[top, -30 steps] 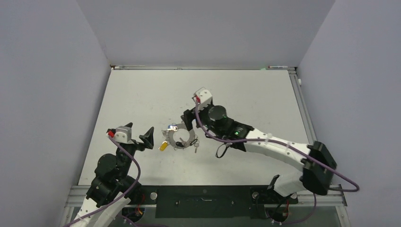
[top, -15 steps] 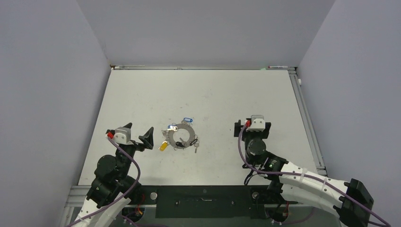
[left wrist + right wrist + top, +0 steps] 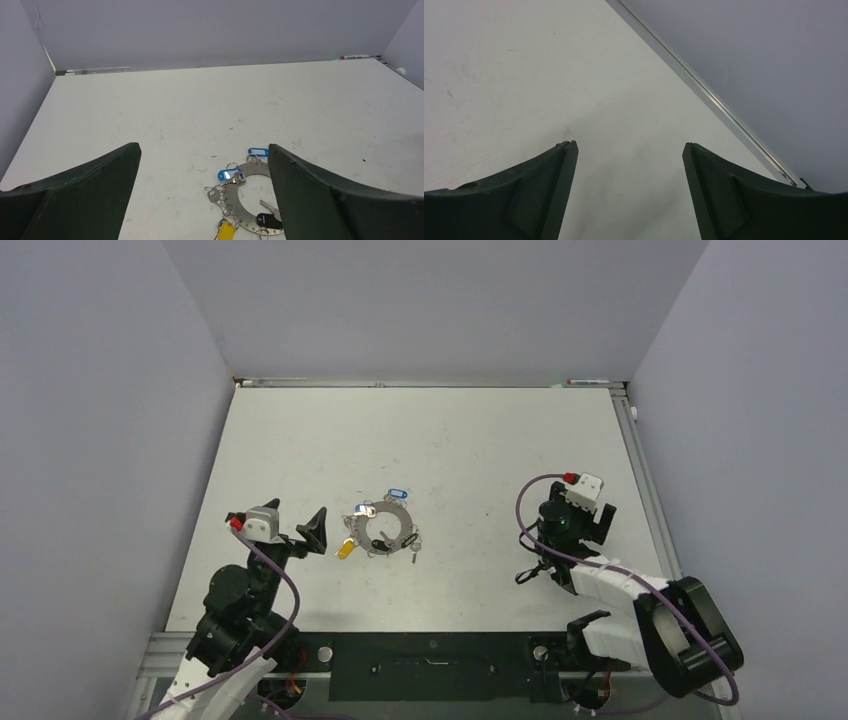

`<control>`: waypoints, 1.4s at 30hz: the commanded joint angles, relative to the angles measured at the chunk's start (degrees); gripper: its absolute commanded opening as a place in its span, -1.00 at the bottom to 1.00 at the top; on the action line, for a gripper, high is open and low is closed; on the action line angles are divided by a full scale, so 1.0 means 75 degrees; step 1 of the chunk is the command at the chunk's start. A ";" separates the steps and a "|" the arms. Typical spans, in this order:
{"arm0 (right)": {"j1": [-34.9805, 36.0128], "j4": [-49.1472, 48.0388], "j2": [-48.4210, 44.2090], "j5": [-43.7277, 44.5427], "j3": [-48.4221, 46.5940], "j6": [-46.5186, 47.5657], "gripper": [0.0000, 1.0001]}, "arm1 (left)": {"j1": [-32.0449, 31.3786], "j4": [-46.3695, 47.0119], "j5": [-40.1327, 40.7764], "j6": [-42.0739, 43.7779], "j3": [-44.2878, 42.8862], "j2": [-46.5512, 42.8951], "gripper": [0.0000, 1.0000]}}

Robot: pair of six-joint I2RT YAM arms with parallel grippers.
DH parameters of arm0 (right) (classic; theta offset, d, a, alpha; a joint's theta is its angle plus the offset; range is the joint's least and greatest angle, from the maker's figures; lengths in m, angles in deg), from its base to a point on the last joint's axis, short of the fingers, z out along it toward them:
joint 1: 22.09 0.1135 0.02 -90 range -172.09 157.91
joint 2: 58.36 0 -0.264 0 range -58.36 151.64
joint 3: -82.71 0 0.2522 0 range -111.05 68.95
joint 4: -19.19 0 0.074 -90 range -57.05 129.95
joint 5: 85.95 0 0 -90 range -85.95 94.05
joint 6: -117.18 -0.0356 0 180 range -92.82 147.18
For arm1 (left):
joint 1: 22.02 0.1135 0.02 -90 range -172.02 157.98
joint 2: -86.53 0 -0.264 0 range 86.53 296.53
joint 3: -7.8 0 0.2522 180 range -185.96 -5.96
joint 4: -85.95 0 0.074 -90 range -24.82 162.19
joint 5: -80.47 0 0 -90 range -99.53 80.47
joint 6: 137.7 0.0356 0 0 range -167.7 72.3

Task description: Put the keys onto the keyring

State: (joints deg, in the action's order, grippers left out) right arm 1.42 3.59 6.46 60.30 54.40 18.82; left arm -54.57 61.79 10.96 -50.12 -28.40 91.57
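Lying on table (image 3: 450, 430), keyring (image 3: 231, 200) sits far from edges.

The left arm (image 3: 235, 615) is folded at the near left. The left gripper (image 3: 296, 520) has its jaws wide apart and holds nothing. The right arm (image 3: 640, 605) is folded at the near right. The right gripper (image 3: 578, 518) is also spread and empty.
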 commanded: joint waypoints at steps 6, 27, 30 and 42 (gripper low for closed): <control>-0.0951 -0.2029 0.1897 -0.1260 -0.0337 -0.0028 0.86 | -0.0007 0.0906 0.0397 0.0491 0.0705 0.0785 0.93; -0.2643 -0.5153 0.3696 -0.6447 -0.0119 0.0733 0.93 | 0.1340 0.4133 0.1478 0.0241 0.1252 0.4051 0.92; -0.2631 -0.5124 0.3700 -0.6519 -0.0113 0.0801 0.94 | 0.1690 0.5019 0.1162 0.0264 0.1132 0.5233 0.93; -0.2549 -0.5117 0.3712 -0.6487 -0.0131 0.0889 0.94 | 0.3664 0.8328 -0.0618 -0.0399 0.0720 0.9518 0.92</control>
State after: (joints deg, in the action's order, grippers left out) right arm -17.95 -30.86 34.67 12.83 53.86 25.10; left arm -30.88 110.93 13.93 -49.55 -21.23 160.57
